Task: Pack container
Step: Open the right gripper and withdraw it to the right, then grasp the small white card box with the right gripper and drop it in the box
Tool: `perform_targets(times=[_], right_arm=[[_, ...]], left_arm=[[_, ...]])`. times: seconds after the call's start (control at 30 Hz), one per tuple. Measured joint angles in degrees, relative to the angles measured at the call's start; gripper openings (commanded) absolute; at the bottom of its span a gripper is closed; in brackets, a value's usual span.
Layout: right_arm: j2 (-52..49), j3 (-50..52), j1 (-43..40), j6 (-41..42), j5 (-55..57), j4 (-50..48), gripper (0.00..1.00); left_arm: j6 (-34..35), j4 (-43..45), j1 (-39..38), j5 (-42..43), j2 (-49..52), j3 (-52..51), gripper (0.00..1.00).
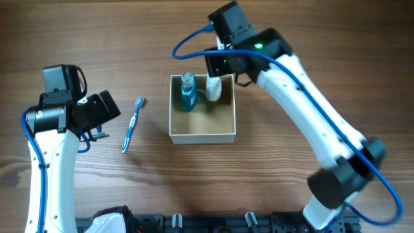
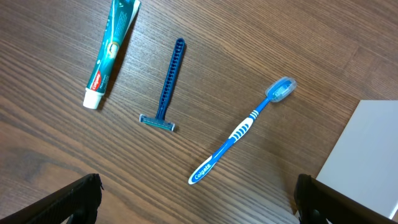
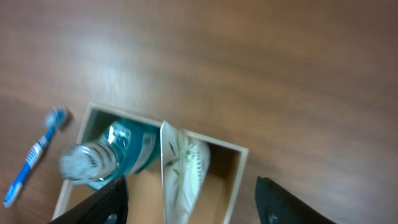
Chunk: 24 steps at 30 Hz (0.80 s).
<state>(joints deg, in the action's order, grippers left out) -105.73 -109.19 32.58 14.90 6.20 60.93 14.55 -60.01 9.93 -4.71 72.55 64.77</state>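
Right end effector (image 3: 191,202) hangs spread above container (image 1: 202,136), pouch (image 1: 214,88) beside bottle (image 1: 187,90); left end effector (image 2: 199,199), spread, empty, faces toothbrush (image 2: 239,132). Presumably a later pick.

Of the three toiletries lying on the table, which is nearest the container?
The blue-and-white toothbrush; it lies between the razor and the container, with the toothpaste tube farthest off.

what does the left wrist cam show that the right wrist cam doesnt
Only the left wrist: a toothpaste tube and a blue razor. Only the right wrist: the inside of the container, with a teal bottle and a white pouch in it. Both: the blue toothbrush and the container, though the left wrist catches only its white outer wall.
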Motion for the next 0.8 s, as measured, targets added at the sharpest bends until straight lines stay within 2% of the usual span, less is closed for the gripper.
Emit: perform_targets(times=[0.07,0.17,0.23,0.37,0.43,0.57,0.63,0.7,0.8], right_arm=[[6.9,-1.0,-1.9,3.2,5.0,2.3,0.78],[16.5,-3.8,-15.2,10.9,9.1,13.4,0.78],[17.1,-3.3,-26.3,15.6,8.8,21.8,0.79],[18.1,4.3,-41.1,17.0,6.1,25.2,0.82],[21.7,11.4,-47.5,14.7,3.0,22.2,0.83],[26.0,30.0,-57.3,10.4,-0.7,12.2,0.92],[25.6,42.3,-58.3,8.6,-2.4,3.4,1.0],[25.2,53.4,-58.4,7.2,-3.7,-7.3,1.0],[25.4,62.2,-58.4,5.7,-3.9,-17.0,1.0]], left_arm=[[0.0,0.0,0.0,0.0,0.0,0.0,1.0],[0.0,0.0,0.0,0.0,0.0,0.0,1.0],[0.0,0.0,0.0,0.0,0.0,0.0,1.0],[0.0,0.0,0.0,0.0,0.0,0.0,1.0],[0.0,0.1,0.0,0.0,0.0,0.0,1.0],[0.0,0.2,0.0,0.0,0.0,0.0,1.0],[0.0,0.2,0.0,0.0,0.0,0.0,1.0],[0.0,0.2,0.0,0.0,0.0,0.0,1.0],[0.0,0.2,0.0,-0.1,0.0,0.0,1.0]])
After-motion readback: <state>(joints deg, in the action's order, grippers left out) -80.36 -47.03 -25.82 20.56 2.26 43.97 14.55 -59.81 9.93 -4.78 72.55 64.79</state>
